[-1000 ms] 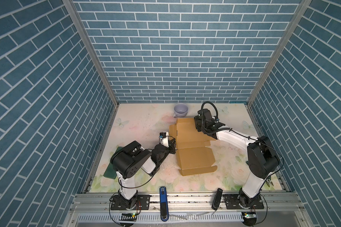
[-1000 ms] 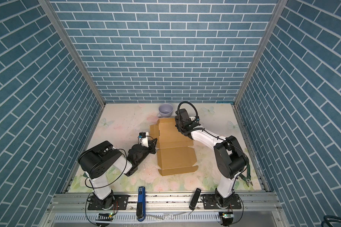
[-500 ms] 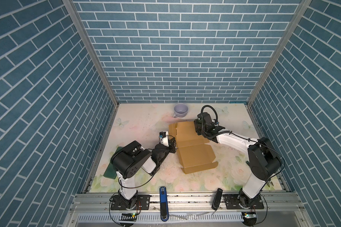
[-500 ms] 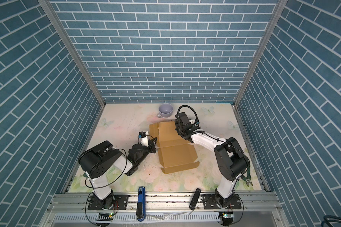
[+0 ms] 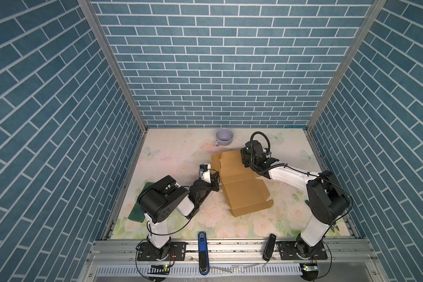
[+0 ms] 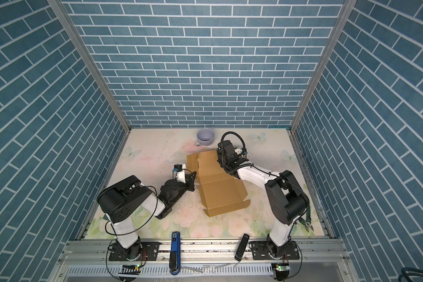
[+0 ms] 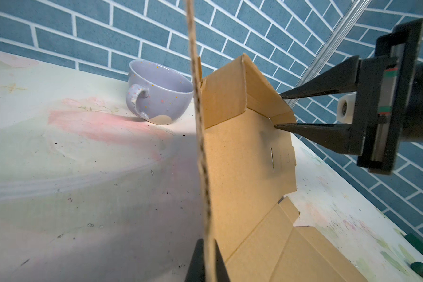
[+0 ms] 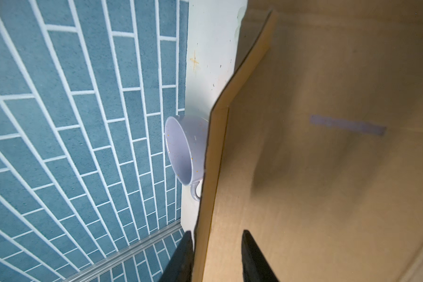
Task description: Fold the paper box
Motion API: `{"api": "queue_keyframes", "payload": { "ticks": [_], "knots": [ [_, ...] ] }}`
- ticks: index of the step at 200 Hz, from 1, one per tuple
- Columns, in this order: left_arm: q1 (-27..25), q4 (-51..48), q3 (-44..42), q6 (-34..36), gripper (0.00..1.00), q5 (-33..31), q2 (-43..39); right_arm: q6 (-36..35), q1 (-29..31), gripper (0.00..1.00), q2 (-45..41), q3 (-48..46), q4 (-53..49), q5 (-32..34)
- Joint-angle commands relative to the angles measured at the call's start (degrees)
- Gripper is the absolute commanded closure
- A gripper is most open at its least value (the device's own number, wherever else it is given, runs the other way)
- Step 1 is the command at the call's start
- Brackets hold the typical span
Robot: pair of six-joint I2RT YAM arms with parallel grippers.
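Note:
The paper box [image 5: 244, 193] [image 6: 220, 193] is a brown die-cut sheet, part folded, lying mid-table in both top views. My left gripper [image 5: 217, 182] [image 6: 194, 182] [image 7: 206, 258] is shut on its upright left side wall, whose edge runs up between the fingers. At the box's far end my right gripper [image 5: 244, 160] [image 6: 221, 158] [image 8: 217, 256] stands open astride a raised flap. In the right wrist view one finger lies outside the flap edge and the other stands off its inner face. The left wrist view shows the right gripper [image 7: 279, 111] straddling that flap's corner.
A lilac mug [image 5: 224, 136] [image 6: 205, 136] [image 7: 159, 95] [image 8: 183, 151] stands just behind the box near the back wall. A dark green board [image 5: 142, 202] lies under the left arm. Green-handled pliers [image 6: 305, 222] lie at the front right. Brick walls close three sides.
The box's near end has swung right and its far flap has risen. The right gripper has come slightly forward with it, jaws a little narrower. The left gripper has held still.

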Motion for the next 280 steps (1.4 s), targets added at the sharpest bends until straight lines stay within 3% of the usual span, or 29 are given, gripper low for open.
{"api": "queue_keyframes", "payload": {
  "ticks": [1,92,201,215,261,280],
  "knots": [
    [-0.86,0.73,0.15,2.17,1.00,1.74,-1.88,1.30,0.14,0.68,1.22,-1.34,1.09,0.39],
    [-1.10,-1.10,0.84,3.06,1.00,1.87,-3.24,1.13,-0.03,0.73,2.71,-1.44,3.22,-0.06],
    [-1.19,-0.92,1.32,2.80,1.00,2.24,-1.55,-0.90,-0.47,0.88,1.55,-3.32,6.28,0.23],
    [-1.19,-1.00,1.36,2.82,1.00,2.25,-1.55,-0.99,-0.47,0.96,1.53,-3.32,6.24,0.21],
    [-1.19,-1.70,1.33,3.24,1.00,2.22,-2.02,-1.82,-0.44,0.98,1.11,-3.58,6.05,0.38],
    [-1.19,-1.72,1.00,3.40,0.94,2.10,-2.17,-2.42,-0.51,0.99,0.59,-3.75,5.93,0.80]
  ]
}}
